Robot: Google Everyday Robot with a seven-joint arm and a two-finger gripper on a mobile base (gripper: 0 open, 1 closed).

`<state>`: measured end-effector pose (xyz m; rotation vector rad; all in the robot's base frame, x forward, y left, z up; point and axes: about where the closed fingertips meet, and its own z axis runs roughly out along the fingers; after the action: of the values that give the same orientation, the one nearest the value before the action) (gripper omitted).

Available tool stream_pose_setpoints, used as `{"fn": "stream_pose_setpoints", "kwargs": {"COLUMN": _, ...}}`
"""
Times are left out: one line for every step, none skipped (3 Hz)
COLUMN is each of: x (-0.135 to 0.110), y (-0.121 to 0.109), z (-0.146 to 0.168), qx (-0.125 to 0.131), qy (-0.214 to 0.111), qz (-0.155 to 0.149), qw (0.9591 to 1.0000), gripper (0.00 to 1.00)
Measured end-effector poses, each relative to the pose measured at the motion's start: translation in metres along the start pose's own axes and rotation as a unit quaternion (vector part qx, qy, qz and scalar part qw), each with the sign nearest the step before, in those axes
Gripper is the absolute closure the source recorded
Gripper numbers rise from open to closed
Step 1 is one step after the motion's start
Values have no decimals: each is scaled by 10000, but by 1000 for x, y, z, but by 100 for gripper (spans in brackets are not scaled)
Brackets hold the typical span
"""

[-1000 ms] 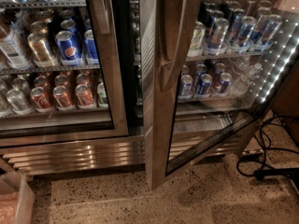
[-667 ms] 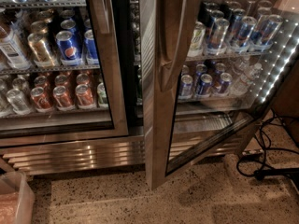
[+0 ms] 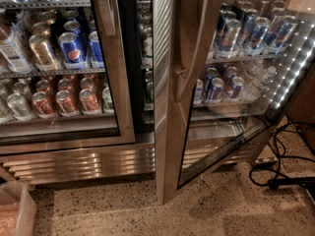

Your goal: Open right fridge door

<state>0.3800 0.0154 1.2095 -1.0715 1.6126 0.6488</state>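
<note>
The right fridge door (image 3: 167, 107) stands swung outward toward the camera, hinged on the right, with its free steel edge reaching the floor near the middle of the view. Its long bowed steel handle (image 3: 193, 43) runs down the frame's upper part. Through its glass pane (image 3: 231, 82) I see shelves of blue and silver cans. A dark gap shows between this door and the left door (image 3: 115, 68), which is closed over Pepsi cans (image 3: 73, 48) and orange cans. My gripper is not in view.
Black cables (image 3: 280, 161) lie on the speckled floor at the right. A translucent plastic bin (image 3: 15, 213) sits at the lower left corner. A lit LED strip (image 3: 290, 77) runs along the fridge's right wall. A steel grille (image 3: 78, 163) spans the fridge base.
</note>
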Motion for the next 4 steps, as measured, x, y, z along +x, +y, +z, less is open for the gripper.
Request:
{"fn": "stream_pose_setpoints", "kwargs": {"x": 0, "y": 0, "z": 0, "qx": 0, "qy": 0, "qz": 0, "qw": 10000, "gripper": 53}}
{"fn": "stream_pose_setpoints", "kwargs": {"x": 0, "y": 0, "z": 0, "qx": 0, "qy": 0, "qz": 0, "qw": 10000, "gripper": 41}}
{"fn": "stream_pose_setpoints", "kwargs": {"x": 0, "y": 0, "z": 0, "qx": 0, "qy": 0, "qz": 0, "qw": 10000, "gripper": 23}}
{"fn": "stream_pose_setpoints", "kwargs": {"x": 0, "y": 0, "z": 0, "qx": 0, "qy": 0, "qz": 0, "qw": 10000, "gripper": 22}}
